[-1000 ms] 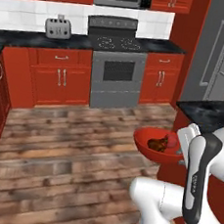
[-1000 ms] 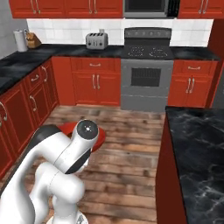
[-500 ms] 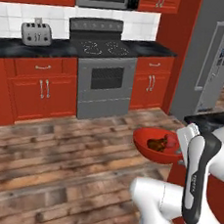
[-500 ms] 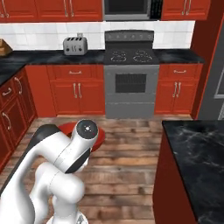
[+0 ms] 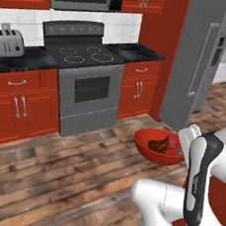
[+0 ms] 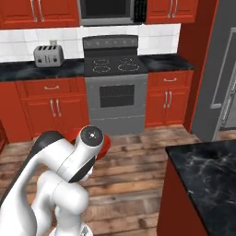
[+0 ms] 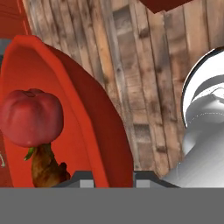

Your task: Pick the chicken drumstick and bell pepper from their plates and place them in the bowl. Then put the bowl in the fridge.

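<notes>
bowl (image 5: pixel 156 145): left base view, right of centre, red-orange, held up above the wood floor (image 5: pixel 53 177), just left of the white arm (image 5: pixel 196 184)
contents: chicken drumstick (image 5: pixel 157 146) brown, and bell pepper (image 5: pixel 173 143) red, both lying in the hollow, touching or nearly so
fridge (image 5: pixel 198 60): upper right, grey, doors closed, bar handle visible
stove (image 5: pixel 83 82): upper centre, toaster (image 5: pixel 8 42) on the counter at far left

right base view
bowl: a red sliver (image 6: pixel 105 144) at centre left, mostly hidden behind the arm's round joint
fridge (image 6: pixel 220 83): right edge, closed
counter (image 6: pixel 207 175): black marble, lower right

hand view
bowl: fills the left half, rim (image 7: pixel 100 127) running diagonally to bottom centre
bell pepper (image 7: pixel 31 117): left, inside the bowl
chicken drumstick (image 7: pixel 46 168): lower left, just under the pepper, touching it
gripper (image 7: pixel 113 180): fingertips at bottom centre, one either side of the bowl rim, clamped on the wall
</notes>
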You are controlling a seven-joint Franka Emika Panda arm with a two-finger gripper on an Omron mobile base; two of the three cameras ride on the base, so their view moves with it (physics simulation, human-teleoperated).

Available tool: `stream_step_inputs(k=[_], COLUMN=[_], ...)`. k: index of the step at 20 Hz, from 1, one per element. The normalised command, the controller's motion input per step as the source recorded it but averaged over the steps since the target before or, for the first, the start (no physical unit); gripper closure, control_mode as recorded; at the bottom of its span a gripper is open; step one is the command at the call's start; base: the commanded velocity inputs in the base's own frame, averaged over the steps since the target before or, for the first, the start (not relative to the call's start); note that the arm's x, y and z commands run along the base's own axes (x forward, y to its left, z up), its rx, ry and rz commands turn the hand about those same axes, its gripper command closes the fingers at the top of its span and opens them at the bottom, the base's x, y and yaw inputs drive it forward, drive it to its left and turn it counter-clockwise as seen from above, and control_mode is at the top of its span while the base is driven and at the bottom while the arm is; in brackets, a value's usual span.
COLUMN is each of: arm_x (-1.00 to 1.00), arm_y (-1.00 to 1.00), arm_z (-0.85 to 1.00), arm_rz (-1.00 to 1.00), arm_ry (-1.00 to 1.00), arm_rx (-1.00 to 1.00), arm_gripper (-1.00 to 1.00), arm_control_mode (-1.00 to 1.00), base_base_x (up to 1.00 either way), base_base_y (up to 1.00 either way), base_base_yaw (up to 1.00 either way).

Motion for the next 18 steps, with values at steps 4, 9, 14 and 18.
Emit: stream_step_inputs(k=[4, 9, 14, 18], arm_x=[0.00, 0.00, 0.00, 0.00], arm_y=[0.00, 0.00, 0.00, 0.00], arm_z=[0.00, 0.00, 0.00, 0.00], arm_rz=[0.00, 0.00, 0.00, 0.00], arm_ry=[0.00, 0.00, 0.00, 0.00], arm_rx=[0.00, 0.00, 0.00, 0.00], arm_gripper=[1.00, 1.00, 1.00, 1.00], arm_control_mode=[1.00, 1.00, 1.00, 1.00], base_base_x=[0.74, 0.71, 0.66, 0.58], base_base_y=[0.44, 0.43, 0.41, 0.37], base_base_yaw=[-0.33, -0.37, -0.42, -0.49])
